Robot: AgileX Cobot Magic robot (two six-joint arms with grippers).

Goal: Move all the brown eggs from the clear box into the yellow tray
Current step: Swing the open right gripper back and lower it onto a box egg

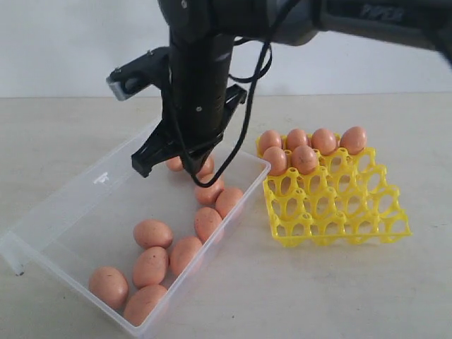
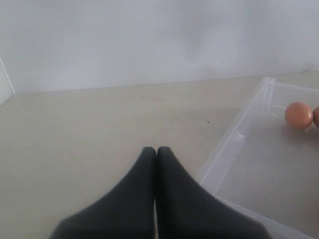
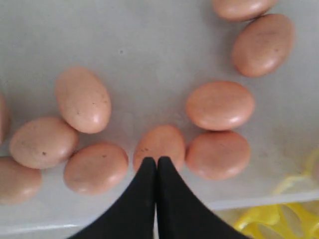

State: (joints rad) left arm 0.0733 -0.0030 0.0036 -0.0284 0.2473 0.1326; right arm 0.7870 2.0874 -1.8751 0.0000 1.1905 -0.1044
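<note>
I see my right gripper (image 3: 157,160) pressed together and empty, over eggs (image 1: 152,233) in the box (image 1: 81,212). My left gripper (image 2: 156,150) is likewise closed, beside the box. Six eggs sit in the tray (image 1: 326,189).

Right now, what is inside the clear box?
About ten brown eggs lie loose in the clear box. The right arm covers its far end, so eggs there cannot be counted.

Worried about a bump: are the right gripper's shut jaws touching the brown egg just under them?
No. In the right wrist view the right gripper overlaps the brown egg as seen from above, but it is well above the egg.
</note>
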